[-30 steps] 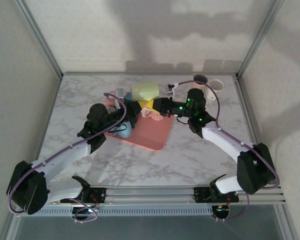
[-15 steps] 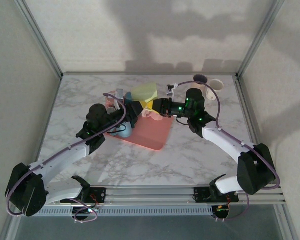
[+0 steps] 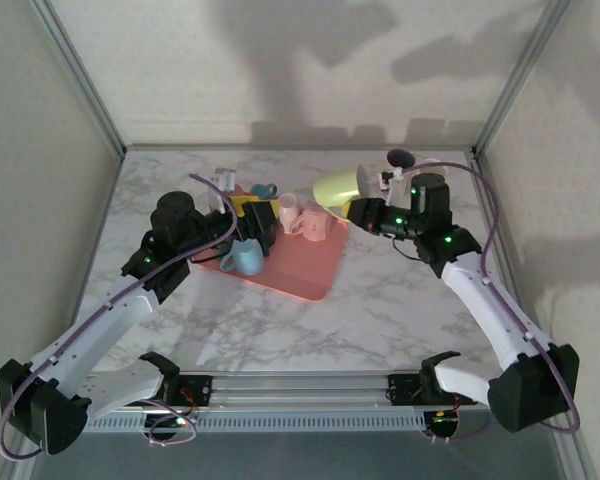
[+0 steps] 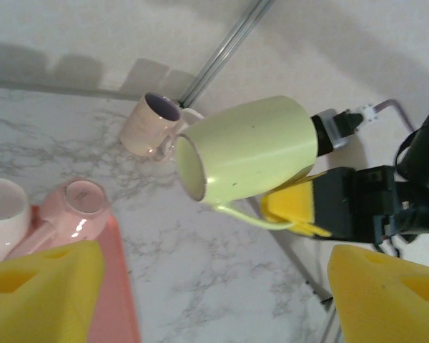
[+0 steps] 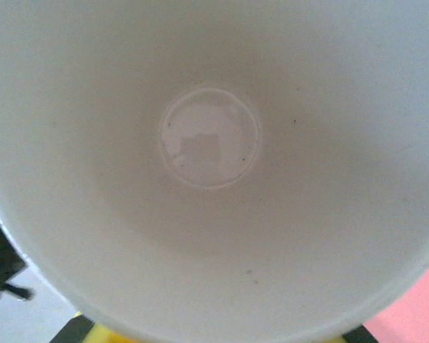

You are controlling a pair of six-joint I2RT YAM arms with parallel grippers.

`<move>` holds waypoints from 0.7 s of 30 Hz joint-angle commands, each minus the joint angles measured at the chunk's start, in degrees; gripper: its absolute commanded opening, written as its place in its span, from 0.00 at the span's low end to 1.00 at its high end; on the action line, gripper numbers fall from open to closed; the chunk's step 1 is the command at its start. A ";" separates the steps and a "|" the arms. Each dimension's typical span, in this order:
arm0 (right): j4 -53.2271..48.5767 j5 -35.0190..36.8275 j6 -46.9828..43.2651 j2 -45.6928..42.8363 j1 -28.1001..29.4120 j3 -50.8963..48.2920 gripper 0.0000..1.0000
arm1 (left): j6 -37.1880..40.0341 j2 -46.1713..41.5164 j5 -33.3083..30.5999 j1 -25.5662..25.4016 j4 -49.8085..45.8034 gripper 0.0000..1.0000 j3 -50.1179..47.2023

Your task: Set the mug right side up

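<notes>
Left wrist view: right pincer (image 4: 294,187) pinches the mug (image 4: 247,153) sideways, mouth pointing right.

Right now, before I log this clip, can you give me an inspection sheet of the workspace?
Surface: marble table, pink tray near its centre.
Job's things: yellow-green mug held off the table, roughly on its side, not upright.
Clutter: blue mug, pink mug and other mugs on the tray; beige mug at the back of the table.
Grippers: right gripper shut on the yellow-green mug's handle; left gripper open, empty, above the tray.
Cables: purple cable along each arm.
Surroundings: metal frame posts, plain walls.
</notes>
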 commanded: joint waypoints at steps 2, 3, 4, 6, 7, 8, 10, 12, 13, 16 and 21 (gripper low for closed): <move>-18.28 10.10 -15.56 -3.65 -3.02 6.09 0.00 | 5.39 -0.54 -1.14 1.13 -4.32 0.82 1.39; -20.67 11.41 -17.09 -3.79 -3.78 6.58 0.00 | 5.57 -0.42 -1.14 1.12 -4.41 0.82 1.43; -23.16 12.87 -18.73 -3.70 -4.71 6.97 0.00 | 5.71 -0.29 -1.05 1.21 -4.42 0.82 1.22; -26.88 15.19 -20.83 -3.21 -6.65 7.68 0.00 | 5.79 -0.05 -0.87 1.21 -4.17 0.82 0.95; -28.63 16.90 -21.63 -2.82 -7.53 8.08 0.00 | 5.84 0.18 -0.71 1.21 -3.99 0.82 0.78; -30.15 18.56 -22.43 -2.15 -8.15 8.58 0.00 | 5.76 0.47 -0.45 1.25 -3.74 0.82 0.62; -32.75 22.32 -23.77 -0.72 -8.91 9.70 0.00 | 5.67 1.16 -0.28 1.29 -3.32 0.82 0.29; -35.14 26.74 -24.84 1.45 -9.58 11.13 0.00 | 5.88 2.18 -0.25 1.30 -3.70 0.82 0.37; -36.32 28.72 -25.42 2.76 -9.96 11.99 0.00 | 6.15 2.63 -0.24 1.28 -3.94 0.82 0.49; -38.34 34.05 -26.47 6.71 -10.83 14.09 0.00 | 6.89 3.79 0.03 1.30 -4.59 0.81 0.84; -38.77 39.70 -26.94 13.61 -11.86 17.67 0.00 | 7.78 5.15 0.51 1.26 -5.13 0.81 1.21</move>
